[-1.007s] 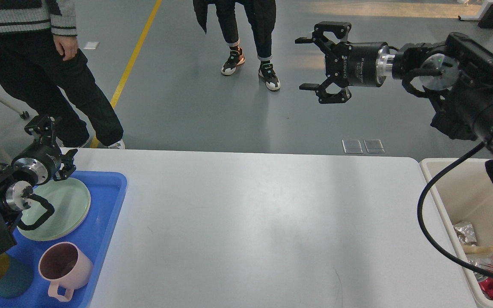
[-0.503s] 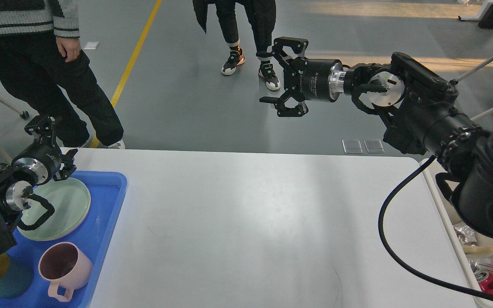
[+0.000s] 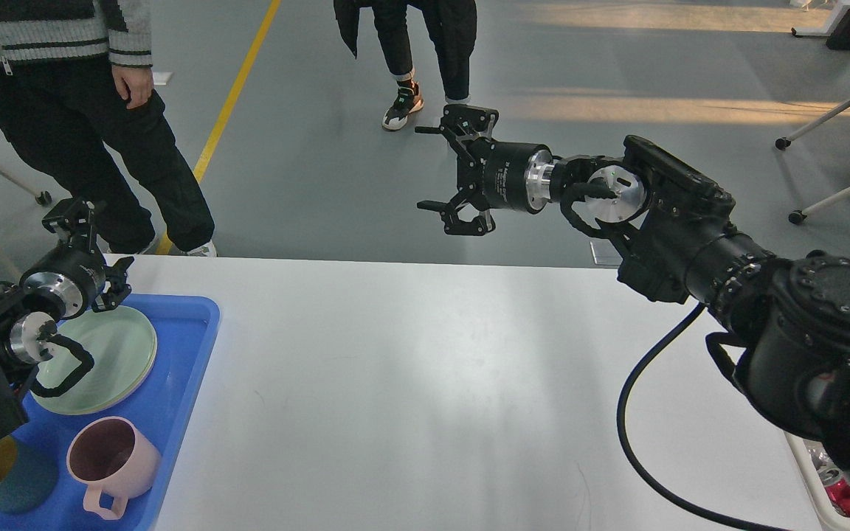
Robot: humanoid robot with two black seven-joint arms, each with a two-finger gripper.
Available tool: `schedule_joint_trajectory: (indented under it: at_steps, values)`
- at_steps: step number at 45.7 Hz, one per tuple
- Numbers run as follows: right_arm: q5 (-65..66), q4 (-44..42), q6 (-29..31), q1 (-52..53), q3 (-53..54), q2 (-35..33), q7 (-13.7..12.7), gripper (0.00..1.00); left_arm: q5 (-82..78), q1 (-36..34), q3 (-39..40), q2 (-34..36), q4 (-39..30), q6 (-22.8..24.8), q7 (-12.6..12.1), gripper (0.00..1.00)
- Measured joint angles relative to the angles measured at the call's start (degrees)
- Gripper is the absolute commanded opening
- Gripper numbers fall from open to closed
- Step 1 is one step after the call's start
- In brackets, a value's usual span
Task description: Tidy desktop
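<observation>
Right arm swung further left and a bit lower than a second ago, so the right gripper (image 3: 432, 168) now hangs past the far edge of the desktop (image 3: 425, 383) with its fingers spread wide, nothing in them. That desktop is a big smooth matte white slab with rounded corners, filling most of the view. Left gripper (image 3: 82, 247) hasn't budged, parked over the far left corner by the glossy blue plastic tray (image 3: 185, 346); its fingers are spread wide too, nothing in them. On the tray: a round pale green plate (image 3: 119, 354), a dusty pink mug (image 3: 111, 461) with a loop handle, and a teal cup (image 3: 4, 479) nearest.
</observation>
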State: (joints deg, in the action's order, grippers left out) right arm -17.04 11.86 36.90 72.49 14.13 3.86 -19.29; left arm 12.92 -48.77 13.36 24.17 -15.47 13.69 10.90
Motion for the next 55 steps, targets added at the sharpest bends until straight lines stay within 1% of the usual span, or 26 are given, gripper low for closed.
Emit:
schedule_joint_trajectory:
  at_steps: [13,24,35,45,55]
  values:
    - [0.07,-0.21,-1.48,-4.81,0.56,-0.49,0.09,1.0,0.0,0.0,0.0,0.0,0.0,-0.02,0.0,0.96]
    - [0.08,-2.12,-3.33,-7.57,2.84,-0.37,0.13,1.0,0.0,0.0,0.0,0.0,0.0,-0.02,0.0,0.96]
    - [0.07,-2.08,-3.97,-8.25,3.28,0.17,0.12,1.0,0.0,0.0,0.0,0.0,0.0,-0.02,0.0,0.96]
    - [0.82,-1.5,-3.27,-7.92,0.58,1.69,-0.41,1.0,0.0,0.03,0.0,0.0,0.0,-0.02,0.0,0.96]
    - [0.32,-1.87,-3.83,-8.83,0.42,3.7,-0.06,1.0,0.0,0.03,0.0,0.0,0.0,-0.02,0.0,0.96]
